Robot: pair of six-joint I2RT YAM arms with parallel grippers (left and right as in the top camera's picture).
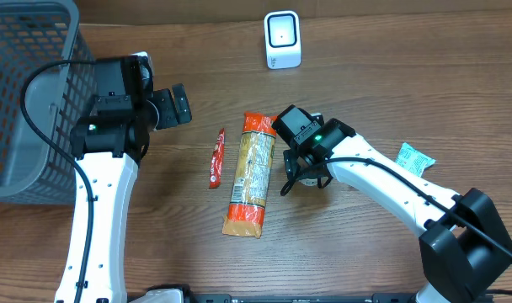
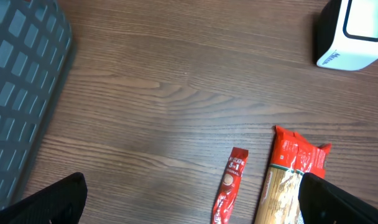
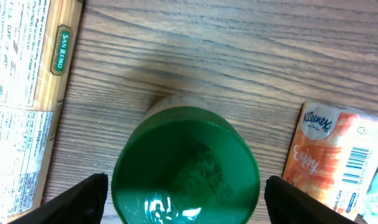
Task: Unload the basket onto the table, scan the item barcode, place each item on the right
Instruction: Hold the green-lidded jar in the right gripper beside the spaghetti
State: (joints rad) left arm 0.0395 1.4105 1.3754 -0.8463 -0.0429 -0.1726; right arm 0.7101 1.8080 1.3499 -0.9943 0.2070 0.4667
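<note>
Evidently rigid, smooth green-capped container [image 3: 186, 165]: likely slippery; grip cap sides. Right pincer [image 3: 189, 194] wide, straddling cap, clear of it. Left pincer [image 2: 195, 202] wide, empty.

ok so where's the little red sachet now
Overhead, the red sachet lies flat on the table just left of the long pasta pack, not touching it, right of the left arm.

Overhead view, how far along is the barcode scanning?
Nothing looks scanned yet: pasta pack, red sachet and tissue pack lie on the table, away from the scanner. In hand: the right tool straddles a green-lidded container, jaws open, no grip. Still to do: grip it, lift it, show its barcode to the scanner.
</note>
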